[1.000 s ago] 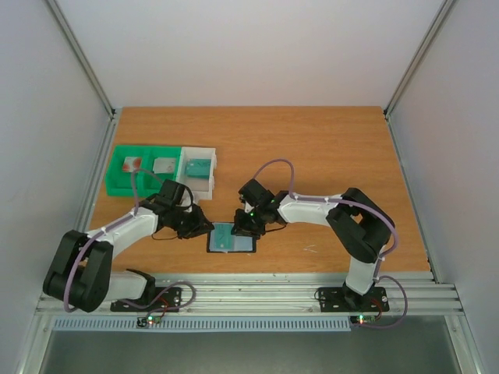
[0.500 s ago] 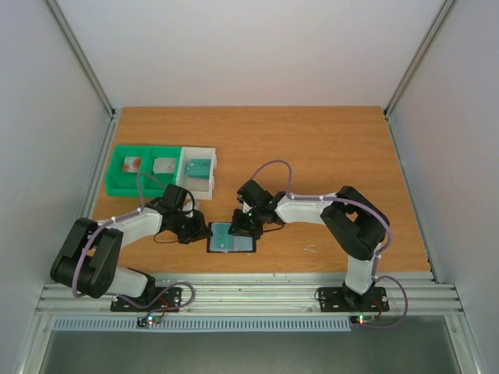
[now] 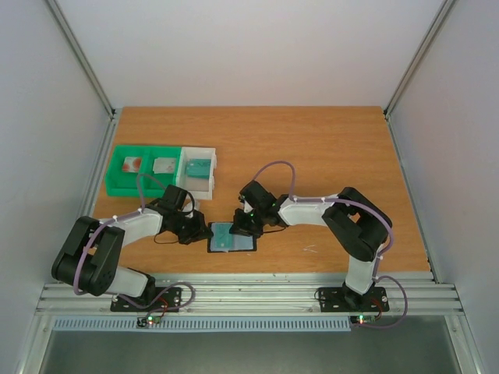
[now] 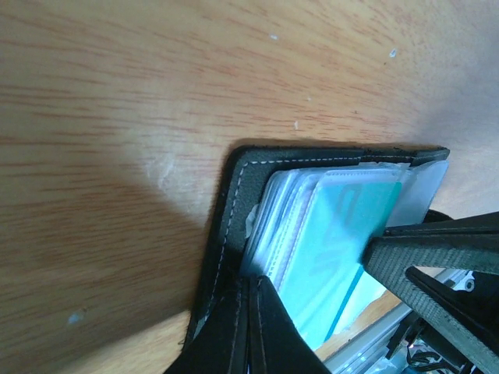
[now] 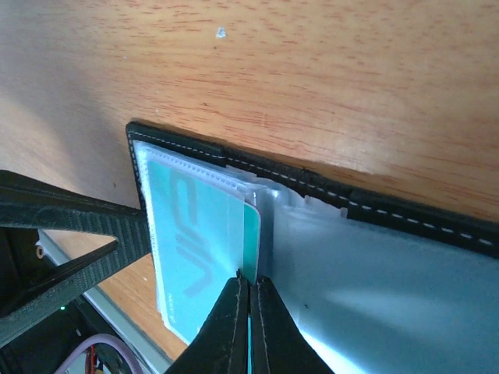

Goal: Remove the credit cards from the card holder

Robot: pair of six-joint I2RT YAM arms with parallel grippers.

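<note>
Both arms are folded low over the desk [image 3: 327, 148], elbows out, and reach in to the card holder [image 3: 240, 244] from either side. The left arm [image 3: 129, 224] comes in from the holder's left and the right arm [image 3: 312, 210] from its far right.

The left gripper [image 4: 251, 287] is closed, fingers flat together, with its tips down on the holder's stitched black border at the left edge. The right gripper [image 5: 249, 282] is closed too. Its tips sit inside the holder, at the edge of the teal card [image 5: 195, 234] where it meets a clear pocket [image 5: 374, 288]. Whether either gripper pinches anything thin cannot be told.

The holder lies open and flat between the two grippers. It is a black rectangle with pale stitching and rounded corners. Glossy grey-blue sleeves overlap inside it. The teal card, with pale markings, sits among them, and whitish cards [image 4: 270, 226] are fanned beneath it.

The desk is matt wood grain. To the holder's far left stand a green tray [image 3: 125, 187] and a white tray [image 3: 184, 165], touching each other.
</note>
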